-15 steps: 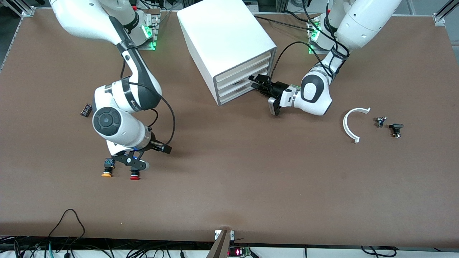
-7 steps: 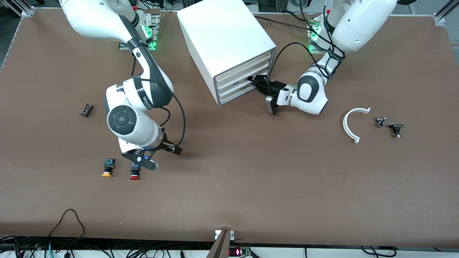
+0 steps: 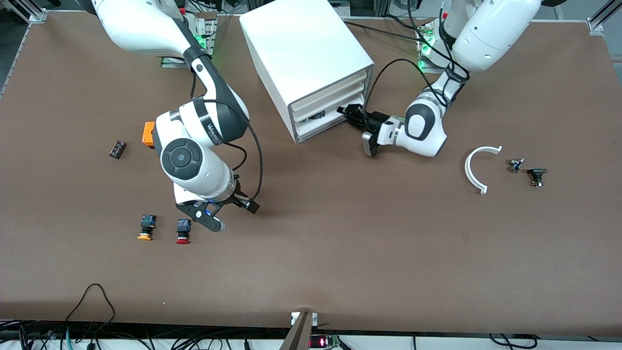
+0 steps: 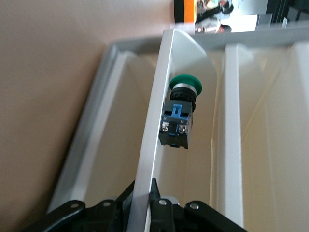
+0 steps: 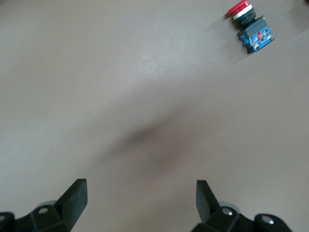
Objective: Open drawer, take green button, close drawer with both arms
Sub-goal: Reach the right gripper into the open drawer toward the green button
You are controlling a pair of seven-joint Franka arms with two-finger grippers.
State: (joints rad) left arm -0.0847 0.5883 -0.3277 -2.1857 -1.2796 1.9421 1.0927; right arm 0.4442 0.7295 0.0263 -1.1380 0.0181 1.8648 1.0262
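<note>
The white cabinet (image 3: 301,48) stands at the table's middle, close to the arms' bases. My left gripper (image 3: 348,113) is at the front of one of its lower drawers (image 3: 323,119), which stands slightly out. In the left wrist view that gripper (image 4: 145,193) is shut on the drawer's thin white front wall (image 4: 159,111). The green-capped button (image 4: 181,113) lies inside the drawer just past that wall. My right gripper (image 3: 233,216) hangs open over bare table beside the red button; its wrist view shows the gripper (image 5: 140,193) wide apart with nothing between.
A red-capped button (image 3: 182,232) (image 5: 248,24) and a yellow-capped one (image 3: 146,229) lie toward the right arm's end, with an orange block (image 3: 148,133) and a small black part (image 3: 117,148). A white curved piece (image 3: 476,167) and two small parts (image 3: 515,165) (image 3: 537,176) lie toward the left arm's end.
The left gripper has closed on the drawer's front wall. The right arm has swung away from the yellow and red buttons toward the table's middle, still open.
</note>
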